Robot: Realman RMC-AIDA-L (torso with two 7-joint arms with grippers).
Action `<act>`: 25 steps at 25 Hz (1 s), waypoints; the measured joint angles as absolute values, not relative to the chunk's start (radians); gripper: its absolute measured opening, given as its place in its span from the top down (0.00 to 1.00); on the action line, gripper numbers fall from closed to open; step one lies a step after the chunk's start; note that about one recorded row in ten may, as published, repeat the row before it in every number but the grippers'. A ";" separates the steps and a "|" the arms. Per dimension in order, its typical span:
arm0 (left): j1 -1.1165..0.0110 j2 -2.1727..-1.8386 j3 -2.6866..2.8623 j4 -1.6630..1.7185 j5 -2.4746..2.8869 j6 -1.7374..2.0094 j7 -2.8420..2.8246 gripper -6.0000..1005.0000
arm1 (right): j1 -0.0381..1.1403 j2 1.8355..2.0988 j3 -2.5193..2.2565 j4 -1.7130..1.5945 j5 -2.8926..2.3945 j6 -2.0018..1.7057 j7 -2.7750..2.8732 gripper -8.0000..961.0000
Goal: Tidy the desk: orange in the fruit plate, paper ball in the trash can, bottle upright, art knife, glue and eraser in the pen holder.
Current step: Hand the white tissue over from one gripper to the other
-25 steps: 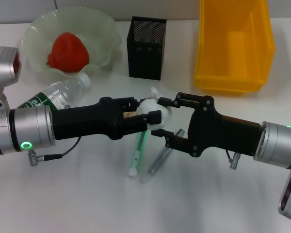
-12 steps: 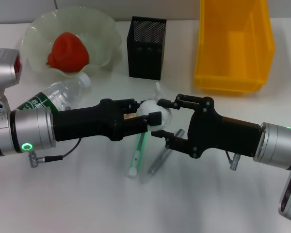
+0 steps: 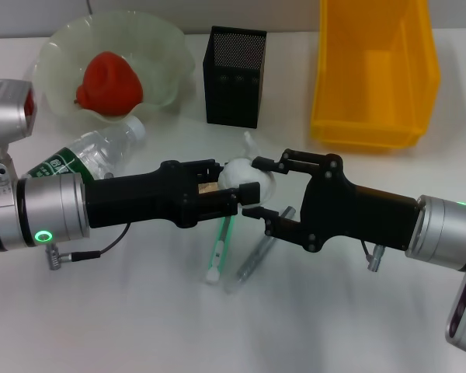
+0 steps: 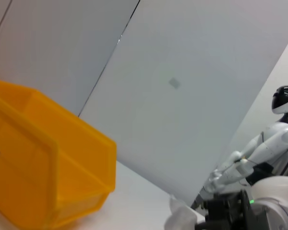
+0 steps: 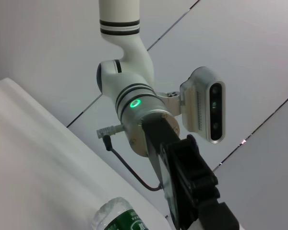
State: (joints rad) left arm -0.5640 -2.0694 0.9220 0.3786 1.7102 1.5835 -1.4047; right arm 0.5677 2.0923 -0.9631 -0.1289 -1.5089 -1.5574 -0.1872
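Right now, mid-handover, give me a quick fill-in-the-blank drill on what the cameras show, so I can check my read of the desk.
1. The paper ball sits between the left pincer and the right pincer, above the ____.
2. The orange lies in the pale green ____.
3. The bottle is lying on its ____, not upright.
4. The black mesh pen holder stands between the plate and the ____ bin.

Missing words: desk; plate; side; yellow

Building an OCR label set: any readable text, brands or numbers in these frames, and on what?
None can be read.
Water bottle: the green label carries white print, too small and blurred to read; the right wrist view is no clearer.
Yellow bin, pen holder, both grippers: no text visible.
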 joint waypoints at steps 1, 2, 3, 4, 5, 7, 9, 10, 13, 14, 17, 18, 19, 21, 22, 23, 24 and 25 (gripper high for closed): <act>-0.564 -2.069 0.922 0.378 1.716 1.583 -1.409 0.41 | 0.568 2.092 -0.963 -0.129 -1.507 -1.557 -0.187 0.43; -0.564 -2.069 0.922 0.378 1.716 1.583 -1.409 0.41 | 0.568 2.092 -0.963 -0.129 -1.507 -1.557 -0.187 0.43; -0.564 -2.069 0.922 0.378 1.716 1.583 -1.409 0.41 | 0.568 2.092 -0.963 -0.129 -1.505 -1.558 -0.187 0.43; -0.564 -2.069 0.922 0.378 1.717 1.583 -1.411 0.41 | 0.568 2.092 -0.963 -0.129 -1.505 -1.558 -0.187 0.43; -0.564 -2.069 0.922 0.378 1.717 1.583 -1.411 0.40 | 0.568 2.092 -0.963 -0.129 -1.505 -1.557 -0.187 0.43; -0.564 -2.069 0.922 0.378 1.716 1.583 -1.411 0.38 | 0.568 2.092 -0.963 -0.128 -1.504 -1.557 -0.187 0.44; -0.564 -2.069 0.922 0.379 1.716 1.583 -1.411 0.32 | 0.568 2.092 -0.963 -0.128 -1.504 -1.557 -0.187 0.45; -0.564 -2.068 0.922 0.379 1.715 1.583 -1.411 0.29 | 0.568 2.092 -0.963 -0.128 -1.504 -1.557 -0.187 0.45; -0.564 -2.068 0.921 0.380 1.713 1.583 -1.411 0.21 | 0.568 2.092 -0.963 -0.127 -1.504 -1.557 -0.187 0.45; -0.564 -2.068 0.921 0.380 1.713 1.583 -1.411 0.21 | 0.568 2.092 -0.963 -0.127 -1.504 -1.557 -0.187 0.45; -0.564 -2.068 0.917 0.381 1.714 1.583 -1.411 0.21 | 0.568 2.092 -0.963 -0.127 -1.504 -1.557 -0.187 0.45; -0.564 -2.067 0.915 0.384 1.714 1.581 -1.411 0.21 | 0.567 2.092 -0.960 -0.127 -1.503 -1.556 -0.187 0.45; -0.563 -2.066 0.915 0.386 1.714 1.578 -1.411 0.21 | 0.566 2.092 -0.952 -0.127 -1.501 -1.551 -0.187 0.45; -0.556 -2.061 0.914 0.393 1.714 1.577 -1.411 0.21 | 0.564 2.092 -0.944 -0.127 -1.499 -1.549 -0.187 0.46; -0.556 -2.061 0.914 0.393 1.714 1.577 -1.411 0.21 | 0.564 2.092 -0.944 -0.127 -1.499 -1.549 -0.187 0.46; -0.551 -2.060 0.913 0.401 1.714 1.577 -1.408 0.21 | 0.560 2.092 -0.927 -0.127 -1.497 -1.545 -0.183 0.46; -0.535 -2.059 0.912 0.424 1.714 1.577 -1.398 0.21 | 0.558 2.092 -0.916 -0.126 -1.497 -1.544 -0.178 0.46; -0.527 -2.059 0.912 0.437 1.714 1.576 -1.389 0.21 | 0.557 2.092 -0.907 -0.123 -1.497 -1.542 -0.174 0.46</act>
